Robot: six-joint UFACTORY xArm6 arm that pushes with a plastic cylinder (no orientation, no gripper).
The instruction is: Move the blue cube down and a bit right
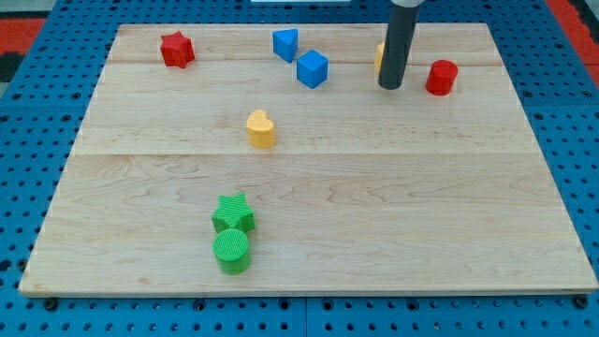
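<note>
On the pale wooden bench [374, 225], the small blue cube [313, 68] sits near the view's top, left of my tip [390, 87], a bare dark rod tool holding nothing.

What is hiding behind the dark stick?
A yellow block peeks out at the view's left of the straight dark rod. Only a sliver shows; its shape is covered. My tip rests beside the red cylinder block.

Robotics lab, wooden board [374, 225] on blue pegboard table [28, 103]
</note>
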